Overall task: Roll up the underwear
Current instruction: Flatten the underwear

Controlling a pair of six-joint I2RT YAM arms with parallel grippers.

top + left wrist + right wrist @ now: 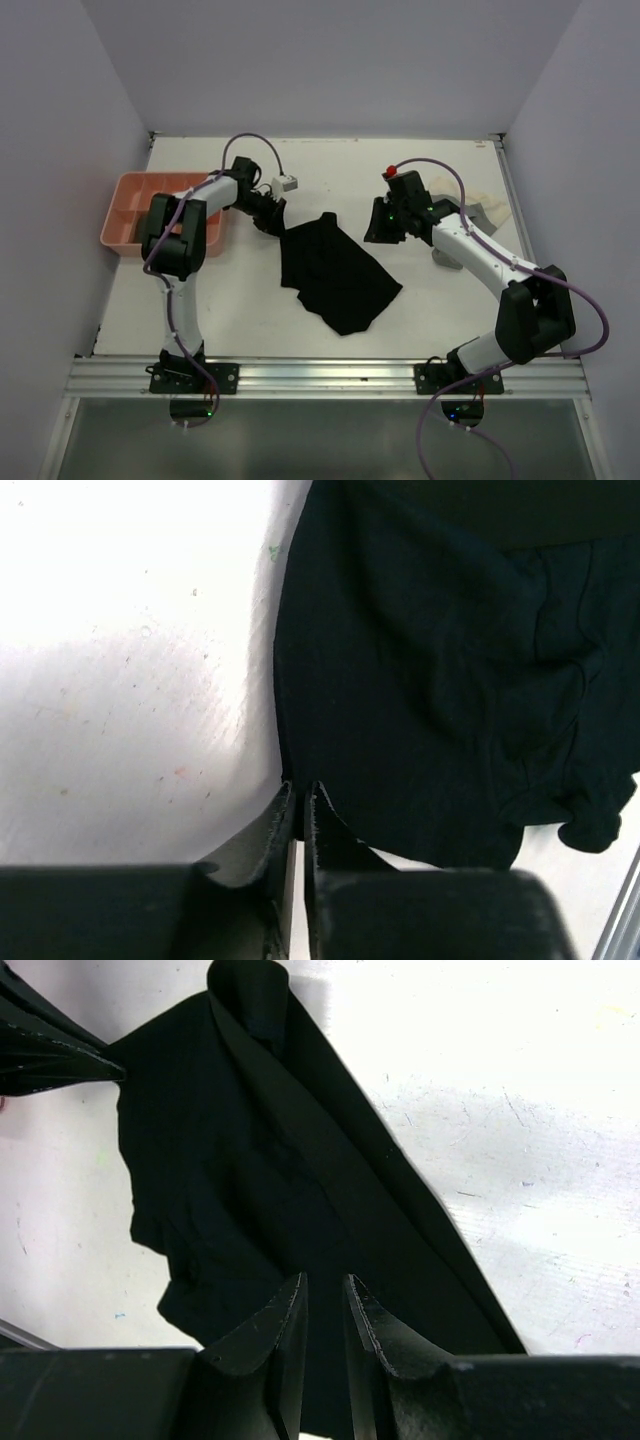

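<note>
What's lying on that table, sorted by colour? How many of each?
Black: 1, the black underwear spread mid-table.
Pink: 1, the compartment tray at the far left.
Cream and grey: a small pile of cloth at the far right, partly hidden by an arm; I cannot count its pieces, so I count it as 1 pile.
Total: 3.

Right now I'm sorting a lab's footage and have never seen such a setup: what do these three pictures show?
Two robot arms are bolted at the near edge of a white table. One picture looks down from above; the other two come from cameras on the wrists. A black underwear lies spread mid-table, a pink tray at the far left, and some pale cloth at the far right. The left end effector has its fingers nearly shut at the garment's edge, seemingly pinching it. The right end effector hovers over the garment, fingers slightly apart; whether it grips is unclear.
</note>
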